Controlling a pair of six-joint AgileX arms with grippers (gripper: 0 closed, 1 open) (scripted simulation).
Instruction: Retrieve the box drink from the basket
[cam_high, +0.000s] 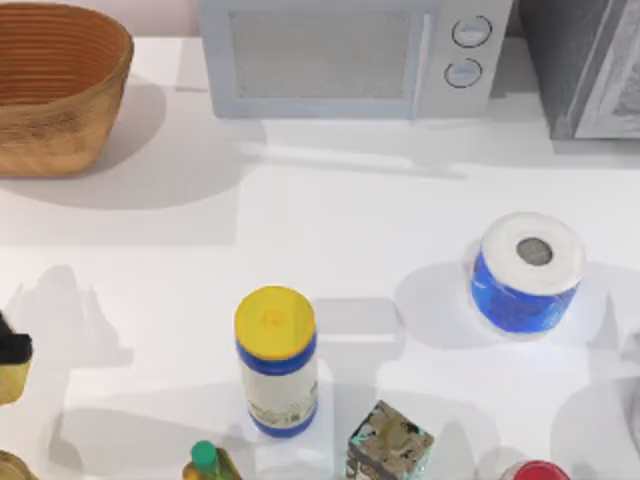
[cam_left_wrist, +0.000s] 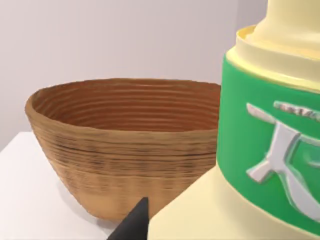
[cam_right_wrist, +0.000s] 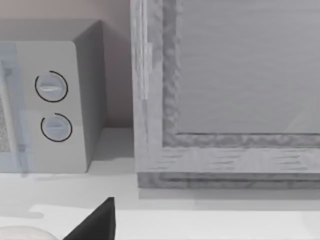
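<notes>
White tabletop (cam_high: 330, 240) ran smooth and bare under your cameras, with a pale wall behind it. At the far left corner you had the basket (cam_high: 55, 90), a round tan-brown wicker bowl with a thick rim and ribbed concentric weave inside; what showed of its inside held no box drink, and its floor was hidden. A grey microwave (cam_high: 350, 55) with two round dials stood along the back edge, and a grey framed cabinet (cam_high: 585, 65) filled the far right corner.

Your left gripper (cam_high: 10, 350) sat at the table's left edge, and whether it was open or closed cannot be told. Right in front of its wrist camera stood a cream bottle (cam_left_wrist: 270, 150) with a glossy green label, blocking part of the basket.

Near the front you had a yellow-capped canister (cam_high: 277, 360) with a blue band, a mottled cube box (cam_high: 390, 440), a green-capped bottle (cam_high: 208, 462) and a red-topped object (cam_high: 537, 472). A blue-wrapped white roll (cam_high: 527, 270) stood at right. Your right gripper (cam_right_wrist: 95, 222) showed one dark fingertip, facing the cabinet; its state cannot be told.
</notes>
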